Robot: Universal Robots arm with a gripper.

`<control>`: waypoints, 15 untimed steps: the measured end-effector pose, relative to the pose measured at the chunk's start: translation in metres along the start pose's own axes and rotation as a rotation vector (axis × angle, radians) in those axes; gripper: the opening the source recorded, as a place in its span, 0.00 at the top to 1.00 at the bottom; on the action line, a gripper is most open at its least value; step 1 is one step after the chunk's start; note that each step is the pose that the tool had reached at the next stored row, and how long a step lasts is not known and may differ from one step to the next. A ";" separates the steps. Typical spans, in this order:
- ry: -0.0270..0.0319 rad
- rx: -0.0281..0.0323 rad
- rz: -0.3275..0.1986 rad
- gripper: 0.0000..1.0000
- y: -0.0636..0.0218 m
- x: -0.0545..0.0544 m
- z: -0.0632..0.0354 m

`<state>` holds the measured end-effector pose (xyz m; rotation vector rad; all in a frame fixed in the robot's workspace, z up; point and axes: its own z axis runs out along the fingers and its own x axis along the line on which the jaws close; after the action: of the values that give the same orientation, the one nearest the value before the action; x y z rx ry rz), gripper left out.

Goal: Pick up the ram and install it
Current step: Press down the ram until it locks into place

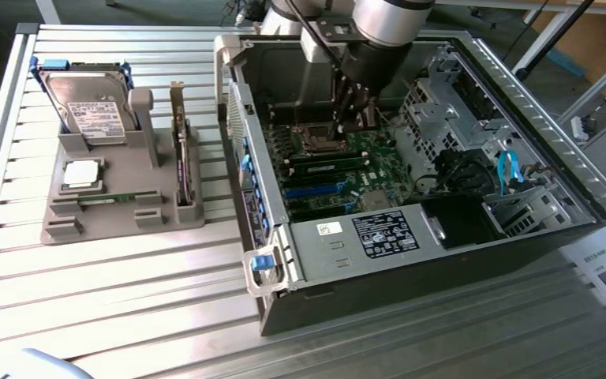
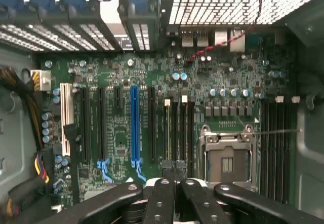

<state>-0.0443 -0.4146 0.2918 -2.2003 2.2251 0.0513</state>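
Inside the open computer case (image 1: 555,197), my gripper (image 1: 342,126) hangs low over the motherboard (image 1: 372,170), next to the processor socket (image 1: 317,140). Its fingers are shut, with nothing visibly between them. In the wrist view the closed gripper (image 2: 173,166) sits at one end of the row of memory slots (image 2: 183,127). A thin ram stick (image 2: 167,130) stands edge-on in the slot nearest the blue slot (image 2: 134,122). Whether the fingertips touch it, I cannot tell. Another green ram (image 1: 108,198) lies in the grey holder (image 1: 103,225) outside the case.
The grey holder also carries a hard drive (image 1: 87,106), a square silver processor (image 1: 80,174) and an upright expansion card (image 1: 182,154). Inside the case are a labelled power supply (image 1: 387,233), drive cages (image 1: 445,87) and a blue cable (image 1: 508,170). Slatted table (image 1: 124,300) surrounds everything.
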 end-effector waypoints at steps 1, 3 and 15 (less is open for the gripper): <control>0.0000 -0.0012 0.000 0.90 -0.0030 0.000 0.0000; 0.0000 -0.0035 0.000 0.90 -0.0082 0.000 -0.0001; 0.0001 -0.0071 0.000 0.90 -0.0160 0.000 -0.0044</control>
<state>-0.0282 -0.4146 0.2960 -2.2036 2.2289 0.0591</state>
